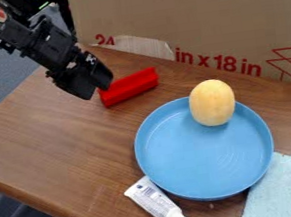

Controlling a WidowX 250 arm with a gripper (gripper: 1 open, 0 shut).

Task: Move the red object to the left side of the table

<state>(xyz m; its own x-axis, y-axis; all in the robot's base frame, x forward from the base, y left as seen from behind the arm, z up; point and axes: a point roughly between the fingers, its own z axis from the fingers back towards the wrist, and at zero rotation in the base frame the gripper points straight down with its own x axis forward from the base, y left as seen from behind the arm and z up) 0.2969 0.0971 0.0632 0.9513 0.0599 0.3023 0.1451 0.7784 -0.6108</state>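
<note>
The red object, a small red bar-shaped block, lies on the brown table at the back, just in front of the cardboard box. My black gripper hangs right beside the block's left end, reaching in from the upper left. Its jaws look spread apart, with nothing between them. The block is not held.
A round blue plate holds a yellow egg-shaped thing right of the block. A white tube lies at the front edge, beside a light blue cloth at the front right. The cardboard box lines the back.
</note>
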